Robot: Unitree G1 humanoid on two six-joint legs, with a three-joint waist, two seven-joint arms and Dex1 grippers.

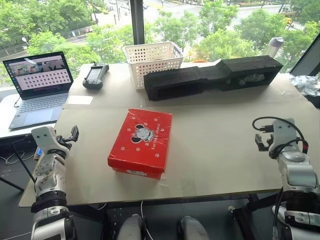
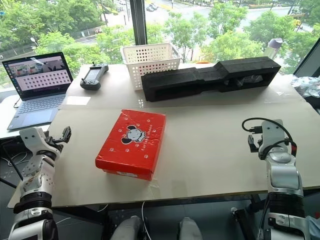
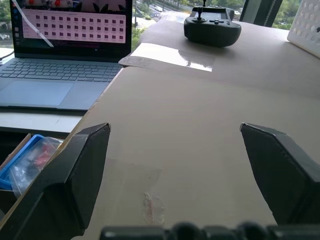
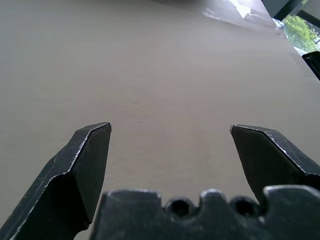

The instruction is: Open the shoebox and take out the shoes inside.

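Left eye view: closed rectangular red cardboard shoebox (image 1: 140,143).

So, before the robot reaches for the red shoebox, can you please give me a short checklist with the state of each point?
1. Shoebox flat on the table, lid shut: ok.
2. Left pincer open and empty: ok.
3. Right pincer open and empty: ok.
4. Nothing on the table between either pincer and the shoebox: ok.
5. Black foam block and white basket stand apart behind the shoebox: ok.
6. Shoes inside: cannot tell, lid hides them.
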